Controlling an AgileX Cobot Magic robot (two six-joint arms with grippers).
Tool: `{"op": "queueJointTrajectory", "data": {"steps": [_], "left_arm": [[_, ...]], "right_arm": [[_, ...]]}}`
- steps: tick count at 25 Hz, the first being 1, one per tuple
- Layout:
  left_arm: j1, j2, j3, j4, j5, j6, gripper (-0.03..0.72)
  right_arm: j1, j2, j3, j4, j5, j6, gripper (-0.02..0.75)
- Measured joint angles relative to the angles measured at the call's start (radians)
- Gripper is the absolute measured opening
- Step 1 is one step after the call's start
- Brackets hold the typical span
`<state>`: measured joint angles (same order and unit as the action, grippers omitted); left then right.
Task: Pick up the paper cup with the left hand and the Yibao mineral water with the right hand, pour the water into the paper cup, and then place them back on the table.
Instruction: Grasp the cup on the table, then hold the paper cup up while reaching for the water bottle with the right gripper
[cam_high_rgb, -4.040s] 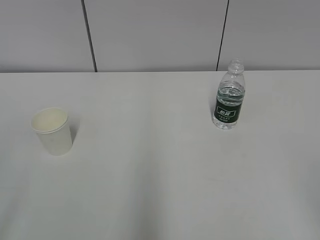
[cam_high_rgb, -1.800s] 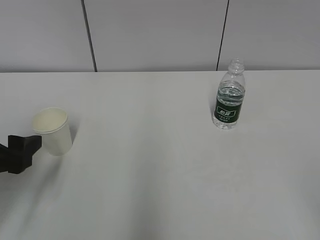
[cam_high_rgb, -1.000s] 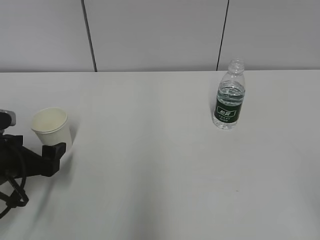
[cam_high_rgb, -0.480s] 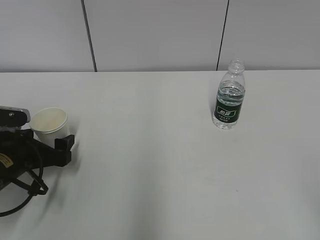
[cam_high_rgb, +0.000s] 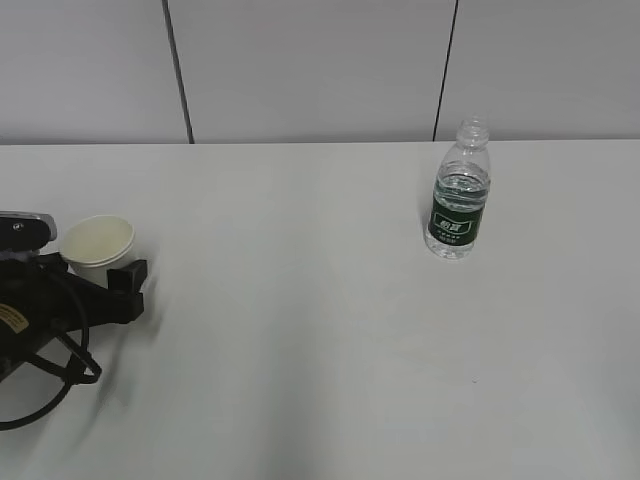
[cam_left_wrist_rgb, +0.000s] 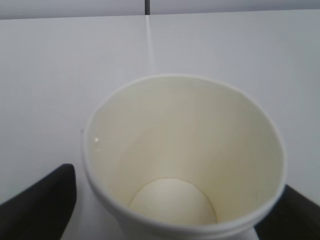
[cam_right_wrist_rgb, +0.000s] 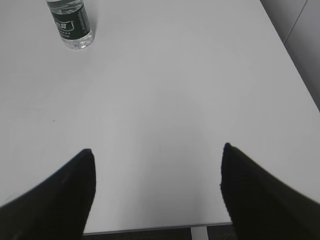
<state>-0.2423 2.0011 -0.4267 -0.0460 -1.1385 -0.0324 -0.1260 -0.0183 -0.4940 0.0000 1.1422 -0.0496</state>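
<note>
At the far left of the exterior view my left hand (cam_high_rgb: 95, 285) sits low over the table (cam_high_rgb: 320, 350), its fingers spread wide with the paper cup (cam_high_rgb: 97, 246) standing between them. In my left wrist view the cup (cam_left_wrist_rgb: 185, 165) fills most of the picture, upright and empty, with one dark fingertip (cam_left_wrist_rgb: 40, 205) at the lower left beside its wall and the other at the lower right edge. There is a sliver of white between the left fingertip and the cup, so I am around it but not squeezing it; whether the right fingertip touches I cannot tell. The cup rests on the table.

Half a second ago my hand was in nearly the same spot; since then it has edged a little further in around the cup, and the cup has not moved. Four seconds ago no arm was in the exterior view at all.

Further right, the Yibao mineral water (cam_high_rgb: 459, 192) stands upright near the back of the table, well apart from the cup, uncapped and partly full, where it has stood throughout.

My right hand (cam_right_wrist_rgb: 157, 185) does not show in the exterior view. From its wrist camera its two fingers are spread wide over bare tabletop, holding nothing, with the bottle (cam_right_wrist_rgb: 70, 24) far off at the upper left.
</note>
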Motion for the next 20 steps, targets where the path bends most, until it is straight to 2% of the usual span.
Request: {"op": "queueJointTrajectory", "data": {"steps": [12, 16, 20], "left_arm": [[0.000, 0.000, 0.000, 0.001, -0.001, 0.000, 0.456], [0.000, 0.000, 0.000, 0.019, -0.001, -0.002, 0.447], [0.000, -0.008, 0.000, 0.090, 0.001, -0.003, 0.447]], "right_arm": [[0.000, 0.000, 0.000, 0.000, 0.000, 0.000, 0.579], [0.000, 0.000, 0.000, 0.000, 0.000, 0.000, 0.579], [0.000, 0.000, 0.000, 0.000, 0.000, 0.000, 0.579]]}}
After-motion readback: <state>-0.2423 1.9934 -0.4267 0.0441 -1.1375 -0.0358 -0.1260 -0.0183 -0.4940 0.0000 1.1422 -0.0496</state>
